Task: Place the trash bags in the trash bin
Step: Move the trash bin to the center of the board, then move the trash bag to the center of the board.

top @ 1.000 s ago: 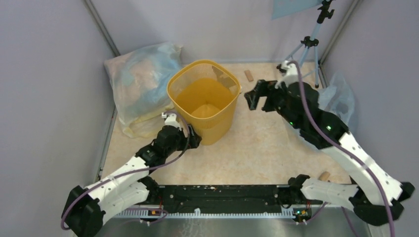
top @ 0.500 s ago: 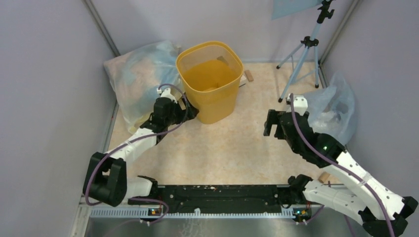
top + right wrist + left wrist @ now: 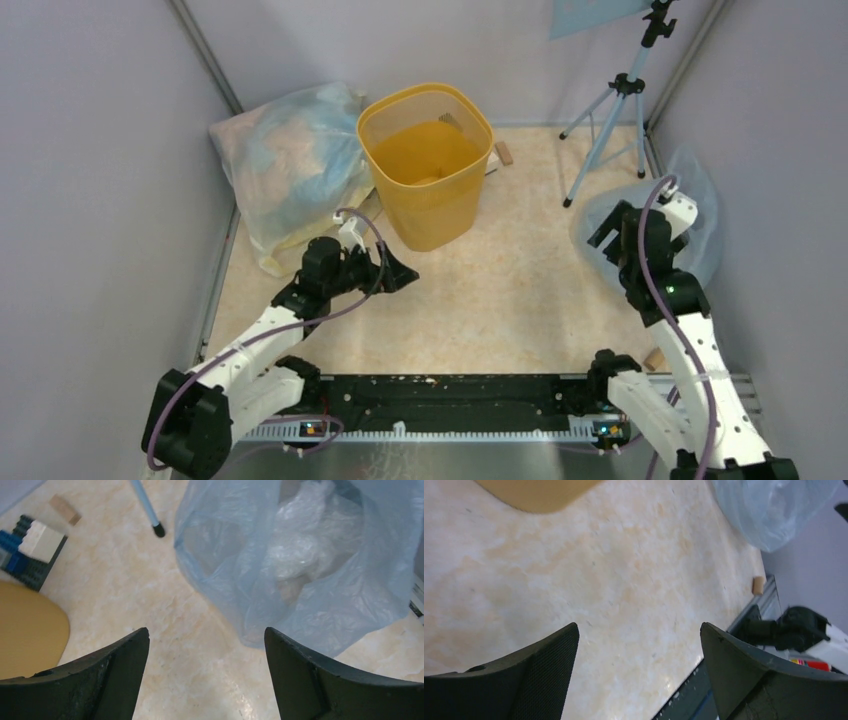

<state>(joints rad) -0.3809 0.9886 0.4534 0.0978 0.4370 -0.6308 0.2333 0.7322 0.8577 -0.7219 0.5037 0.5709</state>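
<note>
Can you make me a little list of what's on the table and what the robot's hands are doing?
Bin: yellow bin, upright, near the back
Left hand: open, empty, over bare table before the bin
Right hand: open, empty, facing the blue sack
Blue sack: right side, crumpled clear plastic inside
Also: big stuffed sack left of the bin, tripod, toy blocks

Trash bin [image 3: 432, 215]: you've pushed it farther back than it stood a second ago.
Left hand [image 3: 398, 272]: you've drawn it off the bin, now apart.
Right hand [image 3: 610, 228]: you've swung it from the bin's rim to the bluish sack [image 3: 700, 200].
</note>
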